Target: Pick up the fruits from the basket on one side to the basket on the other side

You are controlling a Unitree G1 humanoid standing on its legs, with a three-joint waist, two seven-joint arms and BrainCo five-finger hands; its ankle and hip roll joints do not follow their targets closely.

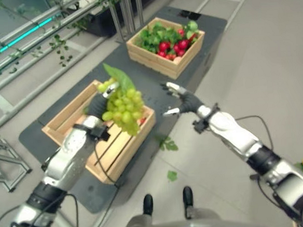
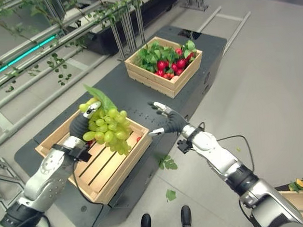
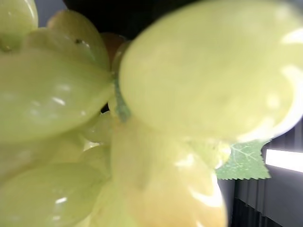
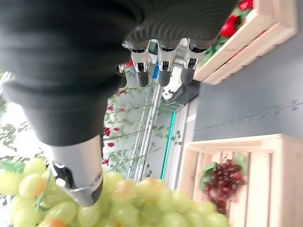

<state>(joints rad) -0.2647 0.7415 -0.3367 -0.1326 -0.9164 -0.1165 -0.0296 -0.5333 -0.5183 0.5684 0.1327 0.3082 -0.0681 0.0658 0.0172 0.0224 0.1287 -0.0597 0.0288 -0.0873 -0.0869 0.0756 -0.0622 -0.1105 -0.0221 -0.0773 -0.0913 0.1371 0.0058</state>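
**Op:** I've got the left hand (image 2: 81, 124) curled round the top of the grapes (image 2: 109, 129), with the bunch hanging free above the near crate (image 2: 121, 170). It's clear of the slats, not resting on anything. A green leaf sticks up from the stem end.

**Sup:** And your right hand?

**Op:** The right hand (image 2: 168, 121) is empty, with fingers spread and relaxed. It hovers just beside the bunch, over the dark platform (image 2: 140, 101) between the two crates. It isn't touching the fruit. From the right wrist I see the grapes close under the thumb.

**Sup:** What's in the far crate?

**Op:** The far crate (image 2: 160, 80) holds red fruit and green leaves. I can't tell which of it came over from the near side. So I won't claim any count of pieces moved.

**Sup:** Anything left in the near one?

**Op:** Yes. The right wrist view shows a dark red bunch (image 4: 223, 184) lying in the near crate. I also catch a spot of red under the grapes from the head camera.

**Sup:** So where are we?

**Op:** I'd say mid-transfer. The grapes are lifted but not yet carried across. They could go hand to hand or straight over. After that, at least the red bunch remains to be moved.
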